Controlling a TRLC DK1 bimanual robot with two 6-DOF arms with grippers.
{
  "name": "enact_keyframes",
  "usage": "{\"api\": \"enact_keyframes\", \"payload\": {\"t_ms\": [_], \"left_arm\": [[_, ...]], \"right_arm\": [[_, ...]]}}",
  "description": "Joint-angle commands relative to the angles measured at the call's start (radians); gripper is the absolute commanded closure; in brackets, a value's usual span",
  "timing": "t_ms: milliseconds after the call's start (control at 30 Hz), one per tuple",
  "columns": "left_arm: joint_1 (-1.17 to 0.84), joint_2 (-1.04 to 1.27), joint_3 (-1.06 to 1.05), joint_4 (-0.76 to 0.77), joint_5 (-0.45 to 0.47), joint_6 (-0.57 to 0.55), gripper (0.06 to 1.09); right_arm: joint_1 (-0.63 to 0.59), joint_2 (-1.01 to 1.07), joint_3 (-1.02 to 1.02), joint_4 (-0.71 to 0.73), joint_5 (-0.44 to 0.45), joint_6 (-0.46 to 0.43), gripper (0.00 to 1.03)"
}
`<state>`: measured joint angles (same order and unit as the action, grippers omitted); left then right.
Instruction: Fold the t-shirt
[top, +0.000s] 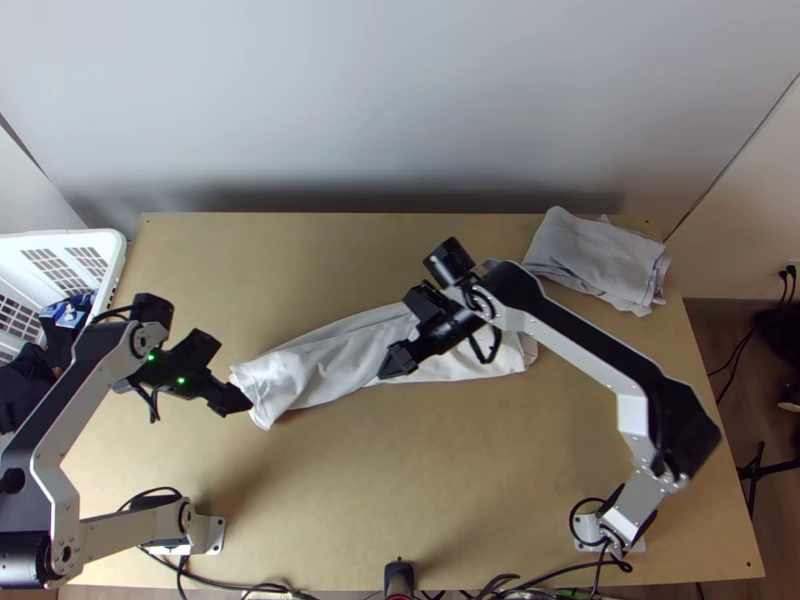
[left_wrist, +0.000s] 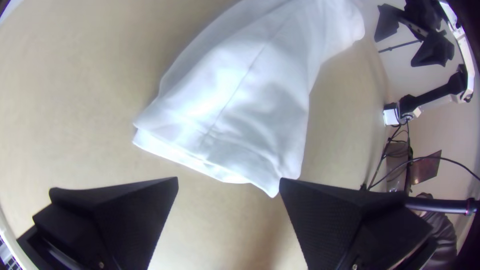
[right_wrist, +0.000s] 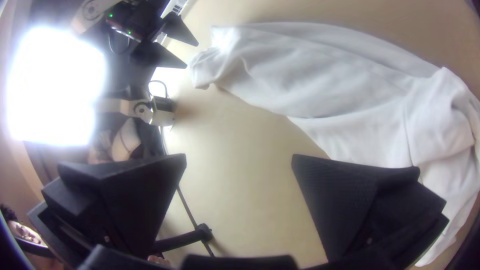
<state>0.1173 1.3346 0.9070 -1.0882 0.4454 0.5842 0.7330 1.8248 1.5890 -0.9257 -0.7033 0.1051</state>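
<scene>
Left tool (top: 234, 373) open, nearest t-shirt's (top: 335, 368) left end | long axis roughly along bench's (top: 440, 500) near edge | right tool (top: 395, 335) open, near mid-length

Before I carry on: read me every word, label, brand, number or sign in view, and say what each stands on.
No text can be read.
White cloth t-shirt on the table: no print that I can make out.
Folded light grey cloth: none either.
Dark blue item with pale patches, in the white plastic basket: patches too small to tell whether they are print.
</scene>
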Motion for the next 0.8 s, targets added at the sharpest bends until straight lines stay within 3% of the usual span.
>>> {"api": "enact_keyframes", "payload": {"t_ms": [0,333,767], "left_arm": [[0.033,-0.049,0.032,-0.095,0.016,-0.063,0.1],[0.168,0.037,0.01,-0.13,0.187,-0.095,0.1],[0.189,0.118,-0.04,-0.088,0.197,-0.07,0.1]], "right_arm": [[0.025,0.122,0.086,0.001,-0.056,0.001,0.05],[0.051,0.248,0.129,0.041,-0.073,-0.035,0.05],[0.059,0.375,0.269,0.064,-0.081,-0.136,0.05]]}}
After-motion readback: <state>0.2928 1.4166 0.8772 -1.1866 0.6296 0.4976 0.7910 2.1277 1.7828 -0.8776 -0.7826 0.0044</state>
